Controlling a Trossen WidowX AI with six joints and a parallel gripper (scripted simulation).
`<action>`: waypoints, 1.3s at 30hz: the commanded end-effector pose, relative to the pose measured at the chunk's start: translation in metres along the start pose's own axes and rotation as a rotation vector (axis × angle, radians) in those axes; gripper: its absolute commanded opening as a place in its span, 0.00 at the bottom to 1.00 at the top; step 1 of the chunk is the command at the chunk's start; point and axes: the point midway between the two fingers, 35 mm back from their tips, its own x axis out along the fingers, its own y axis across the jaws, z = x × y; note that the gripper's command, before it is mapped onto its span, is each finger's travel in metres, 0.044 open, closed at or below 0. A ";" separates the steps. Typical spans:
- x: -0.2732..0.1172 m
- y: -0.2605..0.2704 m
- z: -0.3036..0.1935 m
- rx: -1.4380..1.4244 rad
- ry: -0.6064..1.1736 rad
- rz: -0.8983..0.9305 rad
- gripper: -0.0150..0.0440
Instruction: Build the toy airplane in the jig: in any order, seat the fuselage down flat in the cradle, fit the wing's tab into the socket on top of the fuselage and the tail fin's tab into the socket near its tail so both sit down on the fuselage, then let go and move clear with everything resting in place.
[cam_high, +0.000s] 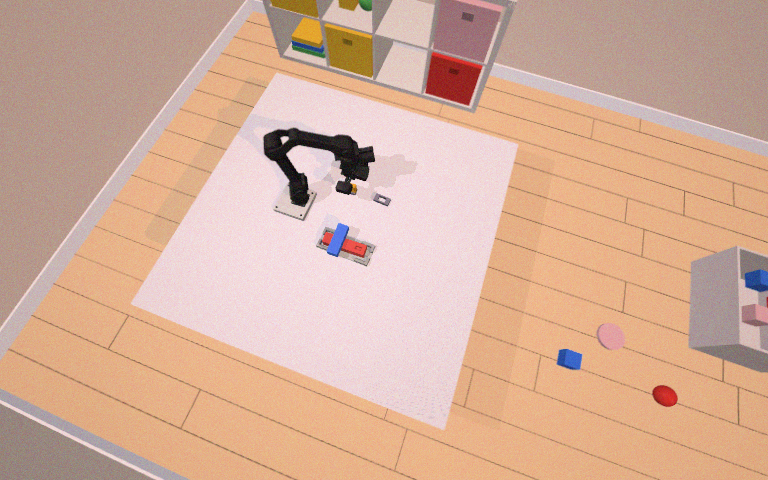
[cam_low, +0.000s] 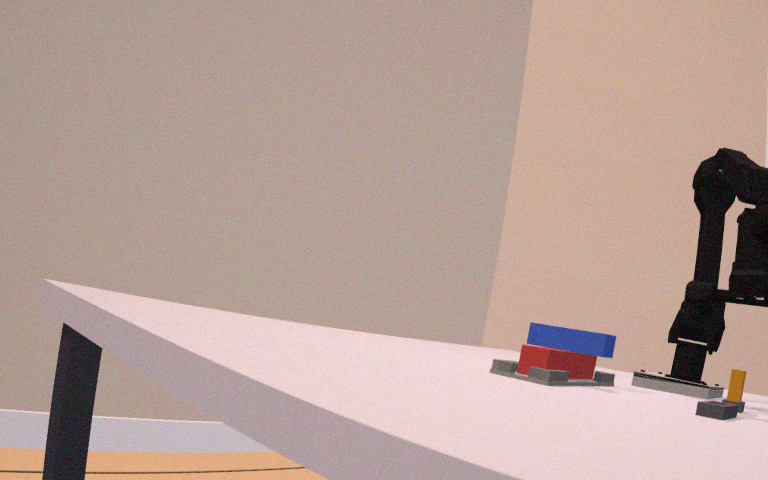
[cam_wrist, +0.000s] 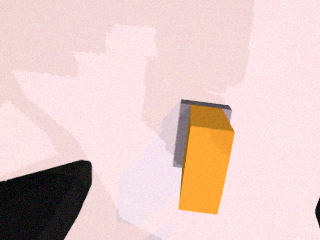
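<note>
The red fuselage (cam_high: 353, 245) (cam_low: 535, 361) lies in the grey jig (cam_high: 367, 261) (cam_low: 548, 376). The blue wing (cam_high: 338, 240) (cam_low: 570, 340) lies crosswise on top of it; its tab is hidden. The socket near the tail shows uncovered in the top view. The orange tail fin (cam_high: 353, 189) (cam_low: 737, 386) (cam_wrist: 206, 170) stands upright in a small dark grey holder (cam_low: 741, 406) (cam_wrist: 180, 140). My gripper (cam_wrist: 207, 189) is open and empty, above the tail fin, with the fin between its spread fingers in the wrist view. The fingertips are outside the exterior view.
A small grey block with a square hole (cam_high: 387, 200) (cam_low: 716, 409) lies beside the fin's holder. The arm's base plate (cam_high: 289, 209) (cam_low: 673, 386) stands on the white table near the jig. A cube shelf stands behind the table, and a few toys lie on the floor.
</note>
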 end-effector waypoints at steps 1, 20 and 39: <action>0.007 0.000 -0.001 0.005 0.004 0.001 1.00; 0.038 0.001 0.000 0.005 0.004 0.001 1.00; 0.053 0.000 -0.002 0.005 0.004 0.001 0.64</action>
